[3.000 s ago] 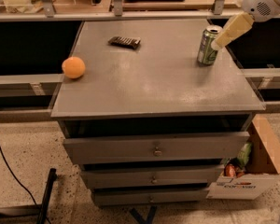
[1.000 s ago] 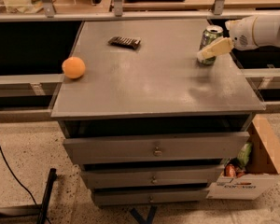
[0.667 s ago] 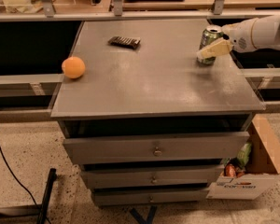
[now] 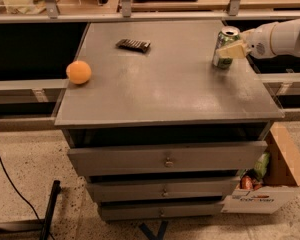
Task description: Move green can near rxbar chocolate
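Green can [image 4: 221,60] upright at worktop's [image 4: 170,86] far right, gripper [image 4: 228,48] around it from the right, grasp cannot be told, rxbar chocolate [image 4: 133,45] at the back, left of centre

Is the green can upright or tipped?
Upright: the green can stands on its base, silver top up; the gripper is at its side.

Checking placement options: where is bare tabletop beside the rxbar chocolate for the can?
Bare tabletop runs between the rxbar chocolate and the green can, and across the whole front, right of the orange ball. Only the right rear corner is crowded, where the gripper is at the can.
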